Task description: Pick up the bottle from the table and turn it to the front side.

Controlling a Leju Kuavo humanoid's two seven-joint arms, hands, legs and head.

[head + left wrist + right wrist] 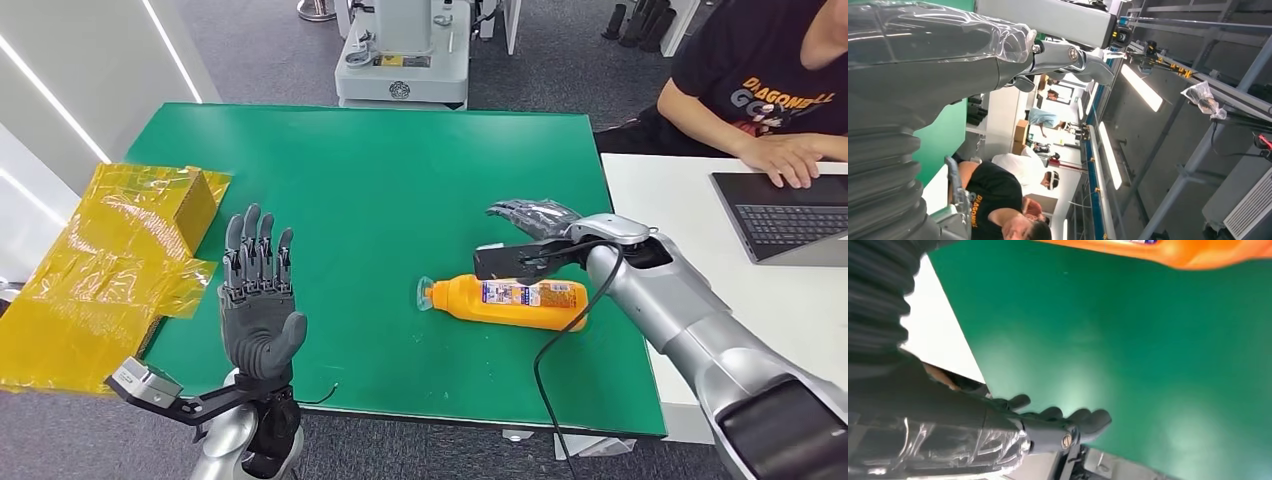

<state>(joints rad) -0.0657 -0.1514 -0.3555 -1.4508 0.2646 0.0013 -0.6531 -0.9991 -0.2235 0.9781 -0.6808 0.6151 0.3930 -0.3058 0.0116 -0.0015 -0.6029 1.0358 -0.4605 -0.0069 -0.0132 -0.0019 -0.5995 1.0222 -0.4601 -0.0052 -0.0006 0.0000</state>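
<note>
An orange bottle (pixel 510 301) with a clear cap and a blue-and-white label lies on its side on the green mat (pixel 380 190), cap pointing left. My right hand (pixel 535 222) hovers just behind and above the bottle with its fingers spread, holding nothing. The right wrist view shows those fingers (pixel 1068 417) over bare green mat (pixel 1128 355), apart from the orange bottle (pixel 1193 252). My left hand (pixel 260 290) stands upright at the mat's near left corner, fingers extended and apart, empty. The left wrist view catches the left hand (pixel 923 55) close up.
A cardboard box wrapped in yellow plastic lies on the mat's left side. To the right stands a white table (pixel 700 200) carrying a laptop (pixel 790 215), where a seated person (pixel 770 90) rests a hand. A grey machine base (pixel 405 60) stands beyond the mat's far edge.
</note>
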